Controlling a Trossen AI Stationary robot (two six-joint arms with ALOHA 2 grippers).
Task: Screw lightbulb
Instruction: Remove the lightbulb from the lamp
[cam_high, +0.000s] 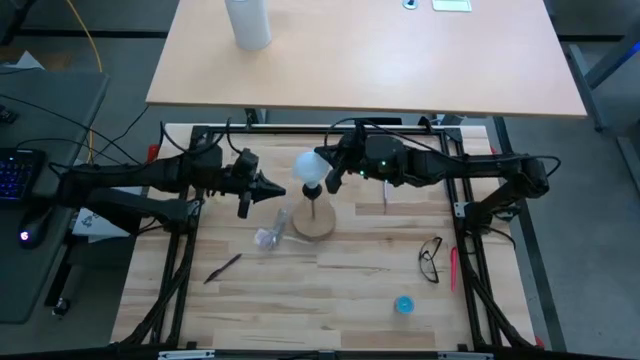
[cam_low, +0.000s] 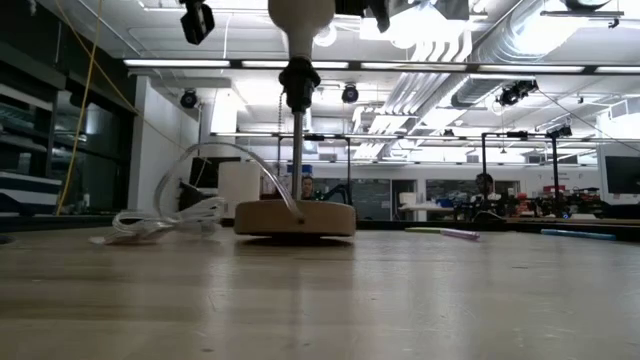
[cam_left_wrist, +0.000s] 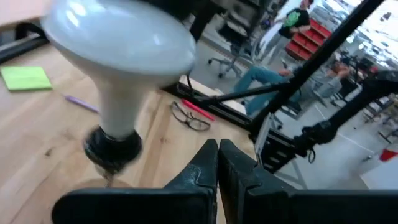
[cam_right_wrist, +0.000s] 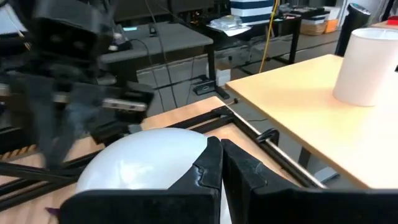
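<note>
Reaching in from the left of the high view, the left arm is held high and level over the surface (cam_high: 350, 290), and the left gripper (cam_high: 272, 189) points its fingers (cam_left_wrist: 199, 171), pressed together with nothing between them, toward the lightbulb (cam_high: 311, 167), stopping just beside the globe without touching it. That lightbulb sits upright on the black socket (cam_left_wrist: 112, 148) atop a thin post (cam_low: 297, 165) that rises from a round wooden base (cam_low: 295, 217) near the middle of the surface; a clear cable (cam_low: 240, 160) loops from the base to a crumpled clear wrapper (cam_high: 267, 240) lying left of it. From the right, the right arm stretches across at about the same height, and the right gripper (cam_high: 332, 180) hangs just above and beside the globe, its fingers (cam_right_wrist: 208, 168) also closed tight and gripping nothing. Farther right on the surface lie a pair of glasses (cam_high: 430, 259), a red pen (cam_high: 453, 268) and a small blue cap (cam_high: 403, 304). A dark pen (cam_high: 224, 267) lies near the left front
</note>
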